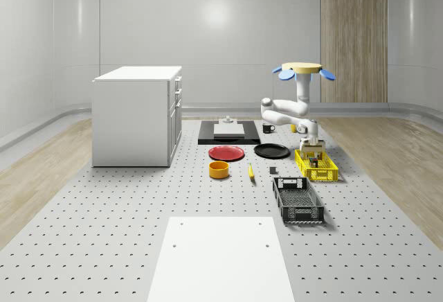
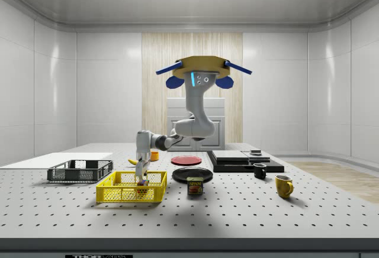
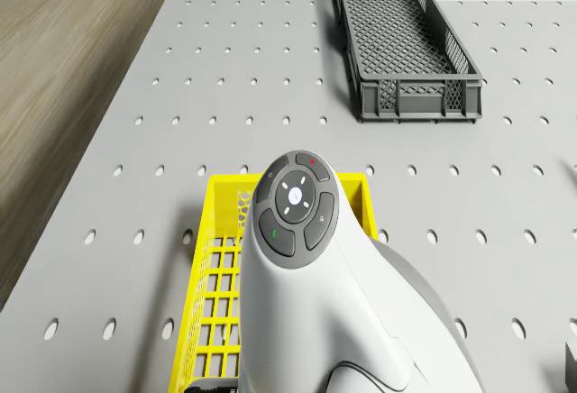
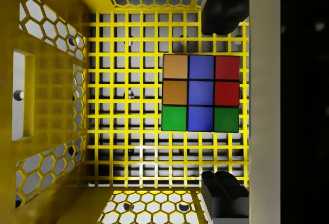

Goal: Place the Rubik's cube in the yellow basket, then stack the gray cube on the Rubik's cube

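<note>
Rubik's cube (image 4: 200, 93) seen on yellow basket (image 4: 56, 39) floor, between spread jaws, untouched. Drone (image 2: 202, 68) held hovering beside basket. Cube judged light, rigid, smooth-faced; opposite flat sides best gripped.

Baskets: two, one yellow basket (image 1: 316, 165) and one dark gray basket (image 1: 297, 200). Plates: two, one red plate (image 1: 227, 153) and one black plate (image 1: 271, 151). Mugs: two, one black mug (image 2: 259, 171) and one yellow mug (image 2: 283, 186). Rubik's cube (image 4: 200, 93): one. Orange bowl (image 1: 219, 170): one. Spam can (image 2: 195, 186): one.
</note>
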`<state>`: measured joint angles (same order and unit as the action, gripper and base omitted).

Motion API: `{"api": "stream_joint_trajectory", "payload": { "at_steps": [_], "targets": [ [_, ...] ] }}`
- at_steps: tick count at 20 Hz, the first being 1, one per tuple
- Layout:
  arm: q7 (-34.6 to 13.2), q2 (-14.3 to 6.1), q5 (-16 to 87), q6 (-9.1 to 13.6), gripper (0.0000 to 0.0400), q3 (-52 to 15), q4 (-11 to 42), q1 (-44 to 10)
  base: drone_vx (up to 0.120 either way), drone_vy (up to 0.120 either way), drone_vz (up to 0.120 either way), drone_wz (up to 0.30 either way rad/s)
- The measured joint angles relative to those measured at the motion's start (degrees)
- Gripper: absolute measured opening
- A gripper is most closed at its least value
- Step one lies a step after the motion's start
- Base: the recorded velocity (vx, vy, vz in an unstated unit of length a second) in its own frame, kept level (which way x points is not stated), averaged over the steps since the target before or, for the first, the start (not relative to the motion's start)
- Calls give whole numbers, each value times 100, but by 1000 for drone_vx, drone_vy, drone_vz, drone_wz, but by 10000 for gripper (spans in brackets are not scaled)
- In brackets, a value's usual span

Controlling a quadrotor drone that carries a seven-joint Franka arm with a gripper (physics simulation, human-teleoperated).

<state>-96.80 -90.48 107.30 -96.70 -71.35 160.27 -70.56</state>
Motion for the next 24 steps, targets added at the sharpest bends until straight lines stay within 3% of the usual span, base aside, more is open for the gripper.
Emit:
{"api": "stream_joint_trajectory", "payload": {
  "at_steps": [5,9,11,24],
  "targets": [
    [5,24,12,25,398,1,2,8,0,0,40,0],
    [9,42,20,42,399,2,4,14,0,0,120,0],
    [11,50,23,51,400,3,4,17,0,-100,120,0],
    [23,99,44,96,400,7,7,34,0,-120,0,0]
  ]
}}
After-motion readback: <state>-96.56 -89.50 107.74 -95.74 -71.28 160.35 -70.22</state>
